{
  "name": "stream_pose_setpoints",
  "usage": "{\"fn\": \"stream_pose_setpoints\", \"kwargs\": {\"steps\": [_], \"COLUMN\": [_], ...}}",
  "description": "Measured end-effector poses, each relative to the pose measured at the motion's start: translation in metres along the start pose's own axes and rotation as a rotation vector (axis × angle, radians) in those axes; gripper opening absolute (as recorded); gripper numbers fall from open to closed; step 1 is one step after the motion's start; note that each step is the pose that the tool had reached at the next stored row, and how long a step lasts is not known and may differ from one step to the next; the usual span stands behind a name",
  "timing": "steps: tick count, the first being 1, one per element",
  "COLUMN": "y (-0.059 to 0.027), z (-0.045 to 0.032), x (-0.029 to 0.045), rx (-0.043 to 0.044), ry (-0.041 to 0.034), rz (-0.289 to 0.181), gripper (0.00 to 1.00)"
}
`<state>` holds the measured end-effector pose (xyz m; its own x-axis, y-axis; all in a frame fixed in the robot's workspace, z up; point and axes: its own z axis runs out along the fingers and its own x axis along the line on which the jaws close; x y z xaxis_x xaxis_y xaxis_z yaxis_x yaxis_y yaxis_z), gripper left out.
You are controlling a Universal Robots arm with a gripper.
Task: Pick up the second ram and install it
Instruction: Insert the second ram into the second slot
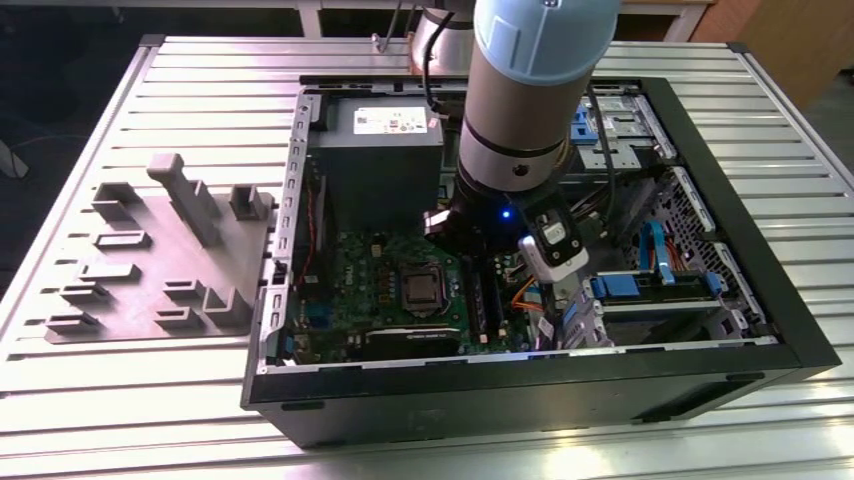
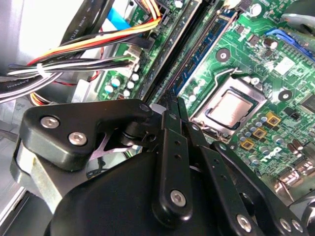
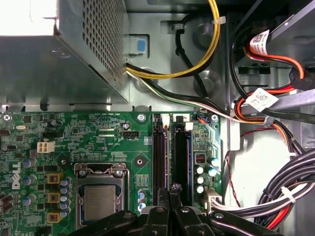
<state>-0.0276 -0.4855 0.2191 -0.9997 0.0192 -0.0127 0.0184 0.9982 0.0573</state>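
Inside the case (image 1: 534, 405), one end effector (image 3: 174, 189) hangs pressed together over two memory slots (image 3: 158, 157).

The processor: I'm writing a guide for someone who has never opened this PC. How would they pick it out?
Look inside the open black computer case at the green motherboard. The processor sits there beside the two long black memory slots. Unlike those narrow slots, it is a square silver plate under a metal frame.
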Motion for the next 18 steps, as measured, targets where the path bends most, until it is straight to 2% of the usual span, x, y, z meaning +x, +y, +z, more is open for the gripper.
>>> {"fn": "stream_pose_setpoints", "kwargs": {"steps": [18], "y": [-0.0004], "z": [0.0063], "x": [0.0001], "rx": [0.0001], "ry": [-0.0002], "rz": [0.0], "gripper": [0.12]}}
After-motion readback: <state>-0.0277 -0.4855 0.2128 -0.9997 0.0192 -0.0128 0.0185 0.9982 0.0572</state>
